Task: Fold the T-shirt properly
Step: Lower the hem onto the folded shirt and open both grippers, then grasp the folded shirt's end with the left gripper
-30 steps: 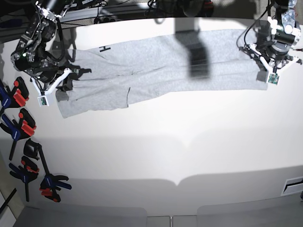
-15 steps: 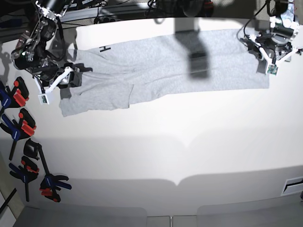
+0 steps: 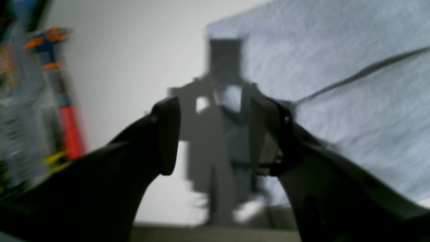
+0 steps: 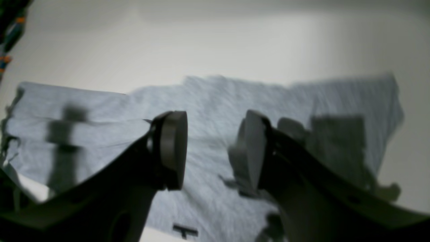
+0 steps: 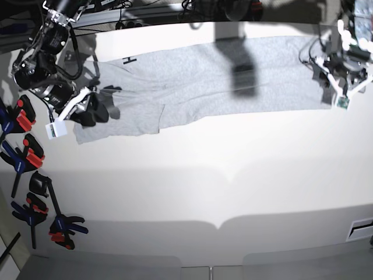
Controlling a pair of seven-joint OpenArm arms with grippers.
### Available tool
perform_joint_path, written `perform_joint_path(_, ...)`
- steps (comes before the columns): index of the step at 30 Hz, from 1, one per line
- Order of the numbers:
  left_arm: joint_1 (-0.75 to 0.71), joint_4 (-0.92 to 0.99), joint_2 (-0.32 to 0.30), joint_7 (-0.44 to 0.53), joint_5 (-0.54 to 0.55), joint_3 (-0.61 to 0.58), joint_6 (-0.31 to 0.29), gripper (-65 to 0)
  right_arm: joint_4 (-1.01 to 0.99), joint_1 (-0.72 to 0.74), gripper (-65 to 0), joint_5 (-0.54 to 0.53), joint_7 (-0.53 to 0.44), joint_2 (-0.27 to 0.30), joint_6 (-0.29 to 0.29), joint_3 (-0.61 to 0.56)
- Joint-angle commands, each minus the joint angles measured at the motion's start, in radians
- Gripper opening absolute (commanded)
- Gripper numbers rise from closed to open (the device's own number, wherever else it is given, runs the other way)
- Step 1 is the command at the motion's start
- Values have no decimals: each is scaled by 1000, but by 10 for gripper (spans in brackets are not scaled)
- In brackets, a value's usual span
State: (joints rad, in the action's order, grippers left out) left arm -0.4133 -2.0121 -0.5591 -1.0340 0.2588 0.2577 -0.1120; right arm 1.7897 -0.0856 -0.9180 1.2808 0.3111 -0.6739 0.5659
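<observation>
- T-shirt (image 5: 198,81) spread in a long band across the table's (image 5: 233,192) far side.
- Left gripper (image 3: 215,134) and right gripper (image 4: 213,151): jaws apart, empty, above opposite ends.
- Risk: uneven regrasp, crooked fold.

The light heather-grey short-sleeved cotton T-shirt (image 5: 210,81) lies flat on the white table, along its far side. It is folded lengthwise into a long band that runs from the left side of the base view to the right side. One sleeve part hangs lower at the left end, and its edge makes a step near the middle of the band. A small piece of black block lettering shows at the upper left edge. A long crease runs across the cloth in the left wrist view. Dark shadows fall on the fabric
</observation>
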Motion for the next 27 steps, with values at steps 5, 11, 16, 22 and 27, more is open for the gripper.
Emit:
perform_joint_path(5, 93, 169, -32, 6, 216, 119, -81, -353, 82, 10, -385, -25, 0, 15, -11, 8)
perform_joint_path(11, 100, 352, -32, -97, 561, 317, -266, -353, 127, 10, -385, -26, 4, 15, -11, 49)
perform_joint_path(16, 100, 509, -36, -133, 688, 384, -353, -353, 152, 10, -385, -29, 11, 15, -11, 74)
perform_joint_path(22, 100, 712, -37, -155, 801, 383, -411, -353, 167, 10, -385, -70, 38, 15, -11, 74)
perform_joint_path(27, 100, 755, -37, -200, 849, 382, -444, -353, 167, 11, -385, -92, 38, 15, -11, 74)
